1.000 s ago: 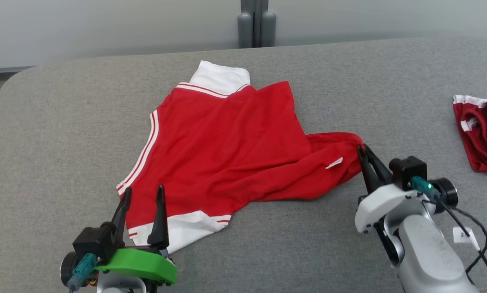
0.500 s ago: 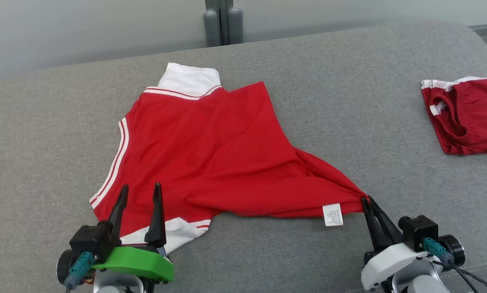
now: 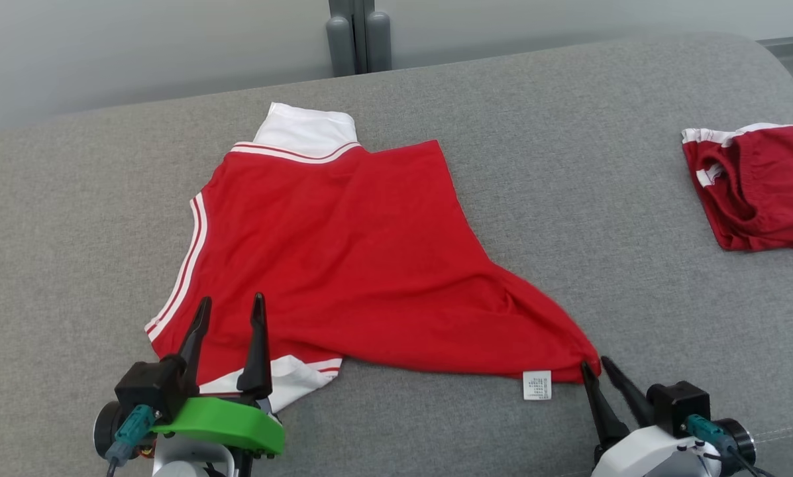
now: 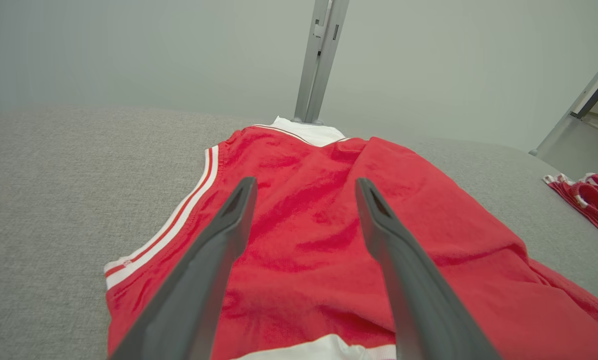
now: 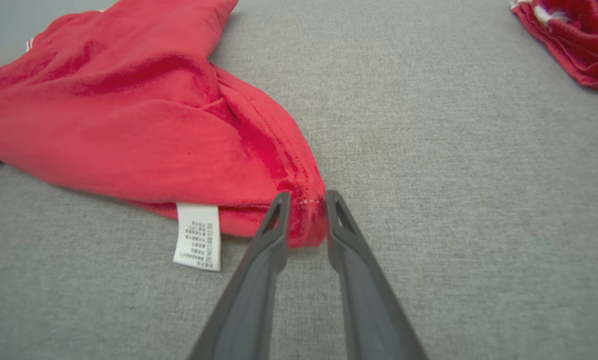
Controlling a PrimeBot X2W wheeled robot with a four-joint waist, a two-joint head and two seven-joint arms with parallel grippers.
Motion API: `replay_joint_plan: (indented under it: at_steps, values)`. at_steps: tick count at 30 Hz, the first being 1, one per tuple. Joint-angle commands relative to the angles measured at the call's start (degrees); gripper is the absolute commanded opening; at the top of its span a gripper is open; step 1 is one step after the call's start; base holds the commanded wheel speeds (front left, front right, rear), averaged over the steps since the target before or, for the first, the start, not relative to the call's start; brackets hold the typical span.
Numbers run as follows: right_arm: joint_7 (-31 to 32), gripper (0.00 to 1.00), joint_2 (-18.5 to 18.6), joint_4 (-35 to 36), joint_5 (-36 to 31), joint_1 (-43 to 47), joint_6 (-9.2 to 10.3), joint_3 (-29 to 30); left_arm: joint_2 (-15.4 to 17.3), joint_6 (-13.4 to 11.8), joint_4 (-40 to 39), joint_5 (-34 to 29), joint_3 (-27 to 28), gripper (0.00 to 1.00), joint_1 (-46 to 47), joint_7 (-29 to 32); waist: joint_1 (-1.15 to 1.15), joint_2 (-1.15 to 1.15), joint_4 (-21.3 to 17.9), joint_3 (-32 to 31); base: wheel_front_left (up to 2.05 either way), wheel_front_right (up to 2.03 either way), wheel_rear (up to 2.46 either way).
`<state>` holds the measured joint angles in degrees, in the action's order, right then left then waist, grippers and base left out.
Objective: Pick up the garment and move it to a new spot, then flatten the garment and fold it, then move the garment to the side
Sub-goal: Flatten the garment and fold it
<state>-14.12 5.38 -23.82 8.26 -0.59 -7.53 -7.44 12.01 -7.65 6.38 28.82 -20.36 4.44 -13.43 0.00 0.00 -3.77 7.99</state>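
Observation:
The garment (image 3: 343,252) is a red sleeveless shirt with white trim, spread on the grey padded table (image 3: 568,132). Its lower right corner is drawn out into a point. My right gripper (image 3: 595,363) sits at that corner, its fingers slightly parted. In the right wrist view the red corner (image 5: 306,220) lies between the tips of the right gripper (image 5: 306,196), resting on the table. My left gripper (image 3: 231,301) stands wide open over the shirt's lower left part, near the white hem. The left wrist view shows the left gripper (image 4: 304,182) with the garment (image 4: 303,225) below its spread fingers.
A white care label (image 3: 536,385) sticks out from the hem beside the right gripper. A second red and white garment (image 3: 760,192) lies bunched at the table's far right. A grey post (image 3: 356,40) stands behind the table's far edge.
My right gripper has pulled the shirt's corner toward me and to the right, stretching it flat, and its fingers have now parted from a tight pinch. The head camera has shifted. The left gripper stays open.

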Motion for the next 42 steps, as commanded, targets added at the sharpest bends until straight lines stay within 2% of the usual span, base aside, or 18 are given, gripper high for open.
replay_joint_plan:
  at_steps: [1, 7, 12, 18, 23, 29, 34, 35, 37, 38, 42]
  values:
    - [-0.3, 1.0, 0.9, 1.2, 0.5, -0.2, 0.09, 0.5, 0.3, -0.4, 0.2, 0.4, 0.0, 1.0, 0.6, -0.2, 0.0, 0.0, 0.2, -0.1, 0.0, 0.0, 0.0]
    - [1.9, 1.0, 3.4, 9.8, 0.9, -3.4, 0.09, 1.5, -0.4, -0.1, 0.6, 0.7, -0.7, 1.0, 1.0, -0.3, 0.0, 0.0, 2.4, -0.4, 0.0, 0.0, 0.0]
    - [6.2, 1.0, 4.3, 10.2, 2.0, -9.9, 0.09, 0.7, -0.8, 0.2, 0.8, 0.7, -0.9, 1.0, 1.5, -0.6, 0.0, 0.0, 4.8, 0.2, 0.0, 0.0, 0.0]
    - [13.2, 1.0, 4.2, 2.1, 4.4, -22.1, 0.09, -1.2, -1.5, 0.7, 1.2, 0.4, -1.6, 1.0, 2.8, -0.8, 0.0, 0.0, 8.8, 2.2, 0.0, 0.0, 0.0]
    - [17.5, 1.0, 4.9, -8.8, 5.6, -31.1, 0.09, -3.2, -2.7, 1.4, 2.3, 0.0, -2.7, 1.0, 4.1, -1.0, 0.0, 0.0, 13.2, 3.6, 0.0, 0.0, 0.0]
    - [21.0, 1.0, 5.1, -20.7, 7.9, -36.4, 0.09, -4.1, -3.5, 1.9, 3.4, -0.2, -2.9, 1.0, 4.7, -1.3, 0.0, 0.0, 17.1, 4.2, 0.0, 0.0, 0.0]
    - [22.8, 1.0, 4.4, -27.5, 10.8, -38.6, 0.09, -3.9, -3.9, 2.1, 3.8, -0.2, -2.7, 1.0, 4.2, -1.5, 0.0, 0.0, 18.5, 4.4, 0.0, 0.0, 0.0]
    - [23.3, 0.45, 4.2, -28.4, 11.9, -39.0, 0.09, -4.1, -3.9, 2.1, 3.9, -0.3, -2.6, 1.0, 4.1, -1.6, 0.0, 0.0, 18.6, 4.4, 0.0, 0.0, 0.0]
    - [23.9, 0.18, 4.2, -29.5, 13.7, -39.6, 0.09, -4.7, -4.0, 2.2, 3.9, -0.2, -2.5, 1.0, 4.0, -1.6, 0.0, 0.0, 18.8, 4.5, 0.0, 0.0, 0.0]
    - [24.1, 0.0, 4.3, -29.9, 14.7, -39.9, 0.09, -5.1, -4.1, 2.2, 3.9, -0.3, -2.5, 1.0, 4.0, -1.7, 0.0, 0.0, 18.8, 4.5, 0.0, 0.0, 0.0]
    - [22.1, 0.0, 5.7, -29.9, 16.8, -42.4, 0.09, -6.4, -4.2, 2.2, 4.0, -0.5, -2.0, 1.0, 3.8, -1.8, 0.0, 0.0, 18.5, 4.7, 0.0, 0.0, 0.0]
